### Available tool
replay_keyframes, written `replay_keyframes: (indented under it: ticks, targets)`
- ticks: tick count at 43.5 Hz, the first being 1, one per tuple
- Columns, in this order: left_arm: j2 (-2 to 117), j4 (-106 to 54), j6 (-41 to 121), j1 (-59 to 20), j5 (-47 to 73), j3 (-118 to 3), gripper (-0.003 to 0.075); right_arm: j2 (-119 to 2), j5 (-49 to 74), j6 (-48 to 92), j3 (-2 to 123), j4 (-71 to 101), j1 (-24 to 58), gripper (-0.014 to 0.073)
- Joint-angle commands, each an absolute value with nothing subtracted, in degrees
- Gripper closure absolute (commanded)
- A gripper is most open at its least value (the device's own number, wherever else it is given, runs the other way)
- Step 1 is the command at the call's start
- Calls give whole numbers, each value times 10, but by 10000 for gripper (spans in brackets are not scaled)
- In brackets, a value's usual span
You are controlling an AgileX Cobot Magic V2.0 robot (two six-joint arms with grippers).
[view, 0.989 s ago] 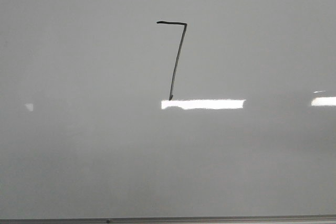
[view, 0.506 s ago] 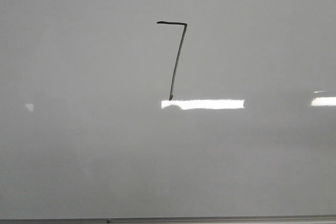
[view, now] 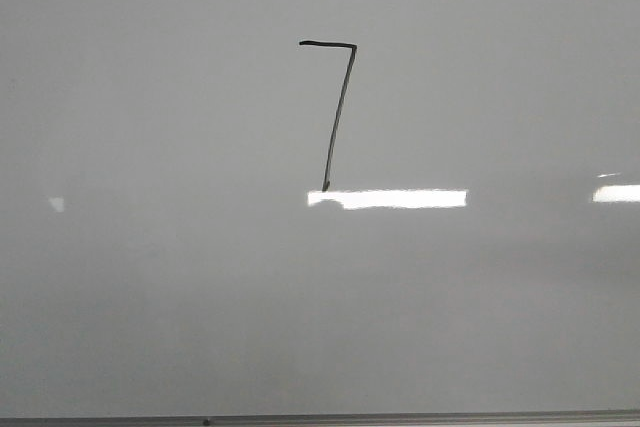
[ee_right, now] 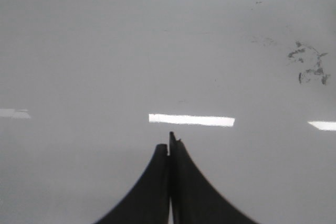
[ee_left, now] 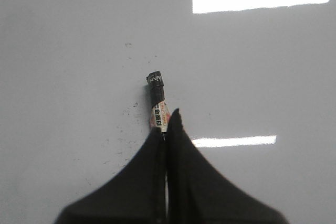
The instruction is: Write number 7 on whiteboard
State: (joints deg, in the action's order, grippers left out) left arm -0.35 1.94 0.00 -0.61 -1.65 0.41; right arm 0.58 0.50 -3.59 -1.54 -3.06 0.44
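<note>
The left gripper (ee_left: 166, 124) is clamped on a marker (ee_left: 157, 100), its tip apparently off the whiteboard (view: 150, 277); the right gripper (ee_right: 169, 148) is closed, empty; the number 7 (view: 337, 112), above the bright reflection (view: 388, 198), is unchanged over the last second, so writing looks finished.

Under me only whiteboard (view: 150, 277), glossy pale grey, filling front view; thin grey frame edge (view: 400, 418) at 6 o'clock. On it number 7 (view: 338, 112), thin black marker line, a little toward 12 o'clock from centre. In my right wrist view, dark smudges (ee_right: 308, 66) on board surface.
</note>
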Motion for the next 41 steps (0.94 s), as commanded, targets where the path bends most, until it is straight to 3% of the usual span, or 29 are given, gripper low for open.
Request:
replay_keyframes:
  ticks: [1,41]
  targets:
    - [-11,14,0,-9,-61,11,741,17,-30,-32,-14,-39,2,661]
    - [-11,14,0,-9,-61,11,741,16,-34,-32,-14,-38,2,661]
